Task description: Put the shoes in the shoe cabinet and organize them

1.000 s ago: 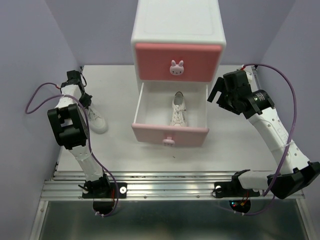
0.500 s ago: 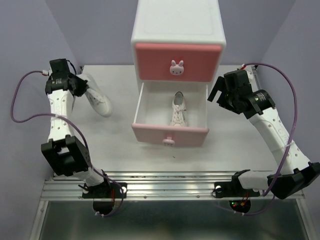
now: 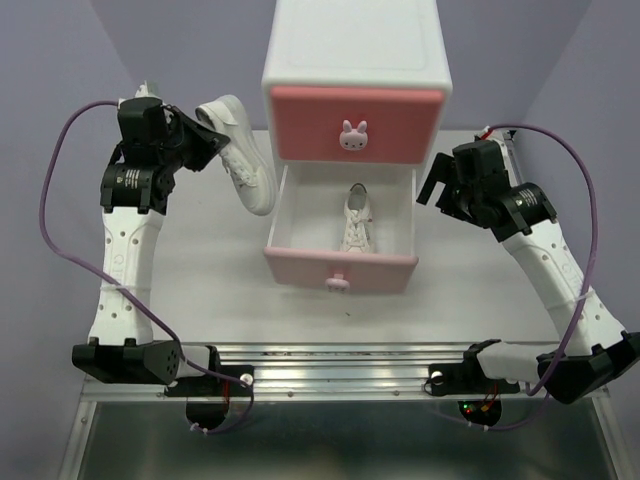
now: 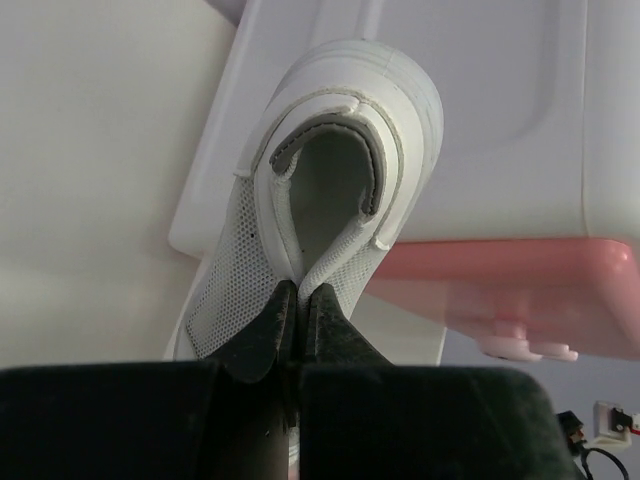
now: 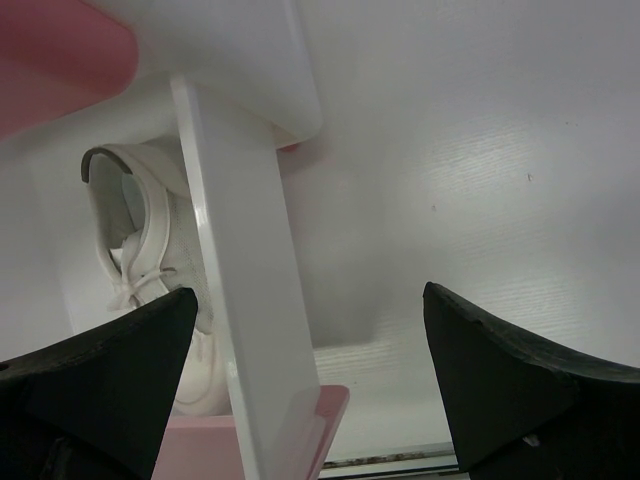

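The shoe cabinet (image 3: 356, 60) stands at the back middle, its pale pink lower drawer (image 3: 340, 268) pulled open. One white shoe (image 3: 355, 220) lies inside the drawer; it also shows in the right wrist view (image 5: 130, 270). My left gripper (image 3: 196, 140) is shut on the front of the opening of the second white shoe (image 3: 242, 155) and holds it in the air left of the cabinet; in the left wrist view the shoe (image 4: 320, 190) hangs from my closed fingertips (image 4: 272, 320). My right gripper (image 3: 443, 195) is open and empty beside the drawer's right wall (image 5: 245, 300).
The upper drawer (image 3: 354, 122) with its bunny knob (image 3: 352, 134) is closed. Lilac walls close in the table on the left, back and right. A metal rail (image 3: 340, 365) runs along the near edge by the arm bases.
My left arm has lifted the white shoe off the table at the left and carried it up and right toward the cabinet. The right arm has barely moved.
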Tool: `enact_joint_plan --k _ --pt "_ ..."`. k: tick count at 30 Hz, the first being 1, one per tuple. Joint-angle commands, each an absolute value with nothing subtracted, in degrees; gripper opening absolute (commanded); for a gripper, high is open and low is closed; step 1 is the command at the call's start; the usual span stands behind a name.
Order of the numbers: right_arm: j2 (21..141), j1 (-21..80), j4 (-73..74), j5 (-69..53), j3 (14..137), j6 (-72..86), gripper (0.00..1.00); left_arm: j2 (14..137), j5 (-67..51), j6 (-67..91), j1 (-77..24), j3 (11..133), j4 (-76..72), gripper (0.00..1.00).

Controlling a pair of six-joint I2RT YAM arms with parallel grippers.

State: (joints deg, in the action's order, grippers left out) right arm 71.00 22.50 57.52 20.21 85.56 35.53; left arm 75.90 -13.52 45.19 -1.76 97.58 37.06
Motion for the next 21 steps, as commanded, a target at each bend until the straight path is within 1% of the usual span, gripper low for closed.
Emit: enact_joint_plan --k 1,4,5,7,8,11,12,14,15,17,21 --pt "70.4 22.2 54.8 18.7 85.4 33.3 1.0 71.7 -12.7 49.2 -3.2 100.7 33.6 0.0" --pt "70.0 22.2 54.8 18.5 85.0 33.7 1.0 69.4 -8.8 50.6 -5.7 100.9 35.5 0.0" --pt "69.8 22.2 54.7 18.2 84.6 33.7 1.0 67.9 -6.9 53.6 -6.8 99.1 35.9 0.0" --pt "69.7 22.2 54.7 18.1 84.4 33.2 1.0 65.8 -6.8 56.7 -7.9 95.8 34.0 0.0" --pt "69.6 22.2 54.8 18.0 84.2 33.0 1.0 64.0 -5.5 59.6 -10.0 92.8 32.5 0.0" --pt "69.4 22.2 55.5 17.5 84.4 32.7 1.0 61.9 -0.6 63.5 -14.9 89.7 31.6 0.0" --pt "69.1 22.2 55.5 17.4 84.2 32.3 1.0 61.1 4.5 66.2 -18.2 88.8 31.6 0.0" --pt "68.6 22.2 55.7 17.4 83.8 31.9 1.0 60.8 8.2 67.6 -21.3 88.6 31.0 0.0" --pt "68.5 22.2 55.7 17.3 83.5 31.5 1.0 61.2 12.4 69.3 -24.9 88.9 31.2 0.0" --pt "68.1 22.2 55.9 17.1 83.4 31.2 1.0 62.1 18.4 72.0 -28.5 89.0 31.7 0.0" --pt "67.9 22.2 56.5 16.8 83.7 30.6 1.0 65.7 25.5 78.0 -35.4 90.1 30.8 0.0"
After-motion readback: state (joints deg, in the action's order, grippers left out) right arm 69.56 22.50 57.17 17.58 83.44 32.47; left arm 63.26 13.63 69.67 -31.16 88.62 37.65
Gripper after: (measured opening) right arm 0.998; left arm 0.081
